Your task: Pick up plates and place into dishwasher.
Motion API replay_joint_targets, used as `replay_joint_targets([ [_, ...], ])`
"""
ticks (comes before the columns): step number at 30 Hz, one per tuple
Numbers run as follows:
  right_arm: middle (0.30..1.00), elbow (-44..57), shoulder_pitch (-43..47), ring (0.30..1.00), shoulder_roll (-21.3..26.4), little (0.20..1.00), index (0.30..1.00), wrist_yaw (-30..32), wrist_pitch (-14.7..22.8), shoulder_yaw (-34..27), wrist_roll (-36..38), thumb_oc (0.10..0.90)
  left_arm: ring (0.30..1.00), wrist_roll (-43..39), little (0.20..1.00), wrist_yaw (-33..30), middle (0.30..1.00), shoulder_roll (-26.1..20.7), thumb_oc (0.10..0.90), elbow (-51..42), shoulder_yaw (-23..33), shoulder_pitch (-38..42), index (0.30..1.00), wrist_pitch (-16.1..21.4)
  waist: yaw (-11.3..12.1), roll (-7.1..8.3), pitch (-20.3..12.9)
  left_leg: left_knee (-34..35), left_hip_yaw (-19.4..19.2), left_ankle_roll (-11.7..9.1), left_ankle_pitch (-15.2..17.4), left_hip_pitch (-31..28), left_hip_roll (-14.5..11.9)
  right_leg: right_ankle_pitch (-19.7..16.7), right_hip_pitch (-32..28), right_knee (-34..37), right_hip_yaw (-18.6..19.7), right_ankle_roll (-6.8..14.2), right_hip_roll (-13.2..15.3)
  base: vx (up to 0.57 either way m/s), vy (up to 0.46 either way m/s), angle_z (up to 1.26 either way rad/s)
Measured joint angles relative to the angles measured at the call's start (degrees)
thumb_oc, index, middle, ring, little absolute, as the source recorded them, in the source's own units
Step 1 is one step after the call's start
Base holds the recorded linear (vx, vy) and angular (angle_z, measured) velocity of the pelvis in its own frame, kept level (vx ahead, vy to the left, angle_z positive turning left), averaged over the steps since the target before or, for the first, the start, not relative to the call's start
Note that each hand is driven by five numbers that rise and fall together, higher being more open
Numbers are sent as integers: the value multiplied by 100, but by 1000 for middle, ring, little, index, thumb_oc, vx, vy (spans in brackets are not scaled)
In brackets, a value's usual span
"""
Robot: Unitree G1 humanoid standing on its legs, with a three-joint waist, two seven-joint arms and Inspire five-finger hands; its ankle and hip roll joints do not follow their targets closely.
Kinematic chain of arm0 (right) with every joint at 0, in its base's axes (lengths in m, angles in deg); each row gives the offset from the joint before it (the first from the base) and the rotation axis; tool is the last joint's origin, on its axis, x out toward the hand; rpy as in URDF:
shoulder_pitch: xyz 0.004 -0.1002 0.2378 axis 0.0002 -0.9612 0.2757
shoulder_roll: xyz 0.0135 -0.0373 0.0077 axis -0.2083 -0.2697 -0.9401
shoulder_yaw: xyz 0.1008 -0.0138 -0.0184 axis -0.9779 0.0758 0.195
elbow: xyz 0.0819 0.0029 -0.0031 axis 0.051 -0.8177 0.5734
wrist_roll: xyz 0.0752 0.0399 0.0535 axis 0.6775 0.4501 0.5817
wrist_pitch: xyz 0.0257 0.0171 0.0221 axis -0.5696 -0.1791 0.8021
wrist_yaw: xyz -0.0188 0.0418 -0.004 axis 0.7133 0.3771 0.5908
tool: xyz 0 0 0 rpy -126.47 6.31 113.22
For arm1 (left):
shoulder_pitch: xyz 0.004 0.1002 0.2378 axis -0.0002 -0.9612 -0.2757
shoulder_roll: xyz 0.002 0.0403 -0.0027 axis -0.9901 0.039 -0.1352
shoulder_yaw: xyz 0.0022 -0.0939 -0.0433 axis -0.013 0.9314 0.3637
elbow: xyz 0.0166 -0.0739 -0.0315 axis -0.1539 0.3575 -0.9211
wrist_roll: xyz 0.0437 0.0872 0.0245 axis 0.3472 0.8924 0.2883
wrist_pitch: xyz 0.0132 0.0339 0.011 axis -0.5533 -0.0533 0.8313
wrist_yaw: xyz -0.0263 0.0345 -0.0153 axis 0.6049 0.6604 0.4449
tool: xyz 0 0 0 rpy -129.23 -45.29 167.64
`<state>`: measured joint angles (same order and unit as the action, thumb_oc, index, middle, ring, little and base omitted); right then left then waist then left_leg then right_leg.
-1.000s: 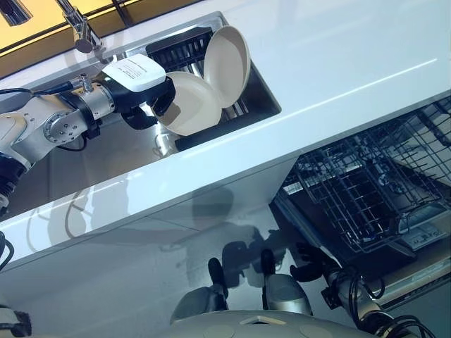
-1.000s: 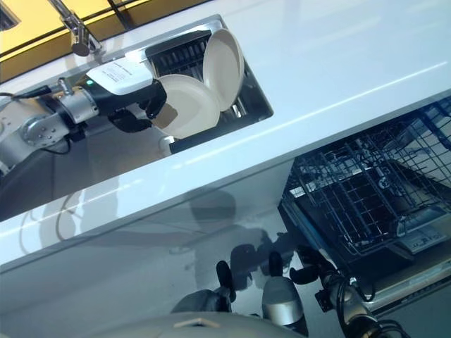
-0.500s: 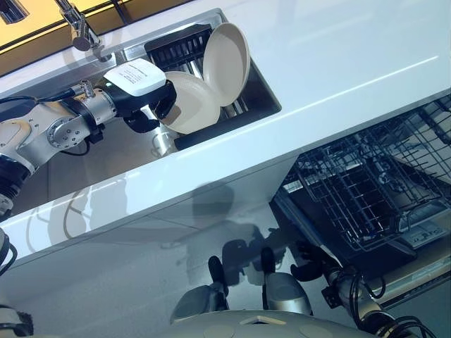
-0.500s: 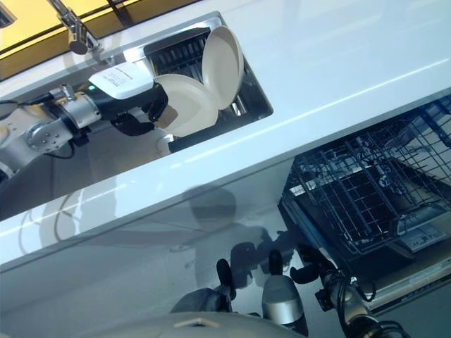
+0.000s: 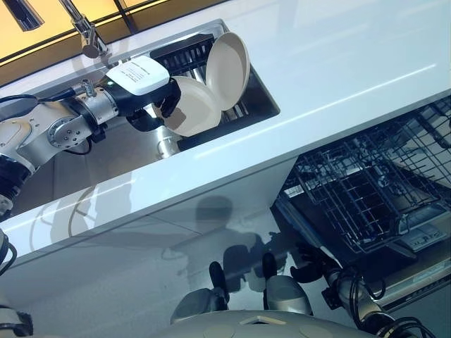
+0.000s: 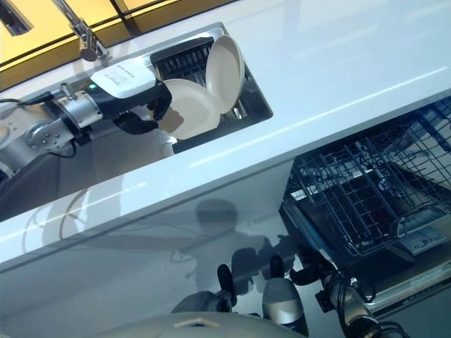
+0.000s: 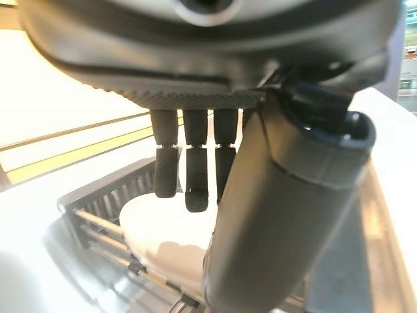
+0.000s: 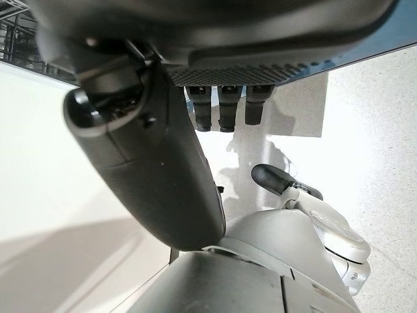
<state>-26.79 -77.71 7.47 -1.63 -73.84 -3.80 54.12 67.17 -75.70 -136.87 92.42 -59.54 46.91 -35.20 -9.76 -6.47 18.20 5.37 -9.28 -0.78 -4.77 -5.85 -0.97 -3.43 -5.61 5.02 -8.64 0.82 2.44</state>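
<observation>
Two cream plates stand in a dark rack inside the sink. One plate leans upright at the rack's right end. The other plate tilts toward my left hand, which reaches in from the left and sits at that plate's left rim. In the left wrist view the fingers hang nearly straight over the plate with the thumb spread beside them, but the hand is closed. My right hand hangs low by my side, its fingers straight.
The sink is set in a white counter, with a faucet at its back. Below the counter at the lower right, the dishwasher's wire rack is pulled out and holds nothing.
The whole view has shifted a little. My left hand has edged in against the nearer plate's rim. Both plates stay in the rack.
</observation>
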Motion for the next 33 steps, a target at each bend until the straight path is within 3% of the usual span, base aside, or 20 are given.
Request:
replay_joint_targets([
  [9, 900, -1, -12, 900, -8, 900, 900, -102, -40, -108, -2, 800, 900, 0, 900, 531, 900, 0, 800, 9, -9, 0, 900, -1, -9, -6, -64, -6, -3, 4, -3, 0, 5, -12, 2, -1, 5, 4, 7, 0, 0, 0],
  [20, 900, 0, -158, 900, -8, 900, 900, -110, -46, -122, 0, 800, 900, 384, 900, 572, 900, 0, 800, 309, -25, -30, 900, 114, -27, -29, -299, -1, -18, 3, -2, 1, 4, -12, 14, 0, 15, 4, 3, 0, 0, 0],
  [33, 900, 22, -209, 900, 0, 900, 900, -198, -49, -216, 65, 800, 900, 765, 900, 510, 900, 32, 800, 694, -35, -344, 900, 114, -144, -57, -318, -9, -63, 5, -4, 26, 2, -12, 77, -15, 56, 5, -2, 0, -1, 0],
])
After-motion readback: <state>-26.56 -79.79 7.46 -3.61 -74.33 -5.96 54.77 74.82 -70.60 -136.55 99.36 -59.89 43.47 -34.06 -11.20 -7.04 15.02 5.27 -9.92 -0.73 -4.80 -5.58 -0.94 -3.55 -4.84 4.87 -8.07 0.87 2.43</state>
